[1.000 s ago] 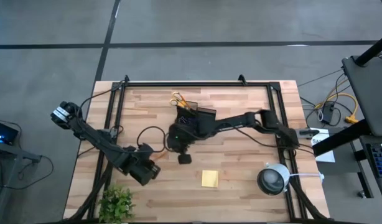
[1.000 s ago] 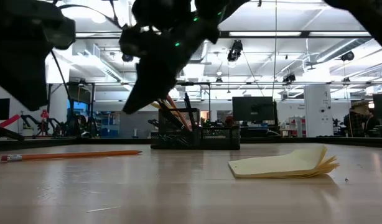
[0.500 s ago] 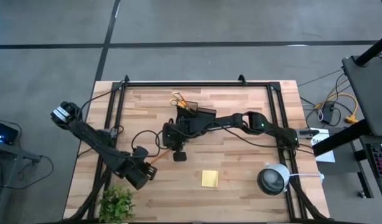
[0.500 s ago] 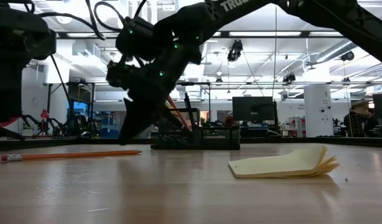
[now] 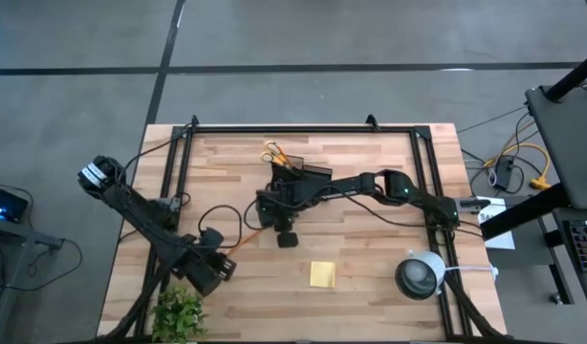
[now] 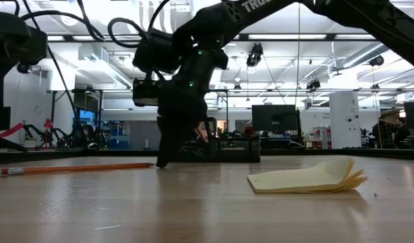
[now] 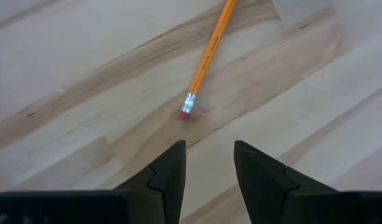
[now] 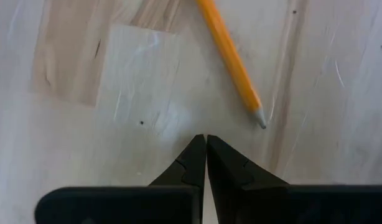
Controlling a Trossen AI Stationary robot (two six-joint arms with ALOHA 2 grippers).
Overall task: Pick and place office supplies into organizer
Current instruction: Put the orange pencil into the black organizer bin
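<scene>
An orange pencil [image 5: 238,244] lies flat on the wooden table, between the two grippers. My right gripper [image 8: 206,140] is shut and points down at a slight slant, its tips [image 6: 160,162] at table height just beside the pencil's sharpened tip [image 8: 260,122]. My left gripper [image 7: 209,149] is open and hovers short of the pencil's eraser end [image 7: 186,114]. The black organizer [image 5: 305,177] stands behind the right gripper with yellow-handled scissors [image 5: 272,151] sticking out of it. The yellow sticky-note pad [image 5: 322,274] lies on the table. No purple block shows.
A round white-grey device [image 5: 420,275] sits at the near right corner and a small green plant [image 5: 179,311] at the near left corner. Black cables [image 5: 227,205] loop over the table by the left arm. Bare wood lies around the sticky pad [image 6: 308,179].
My right gripper moved mostly downward. It also tipped from a slant to pointing more nearly straight down, and came down to the table beside the pencil's tip. My left gripper drew back toward the near left corner. The pencil stayed where it was.
</scene>
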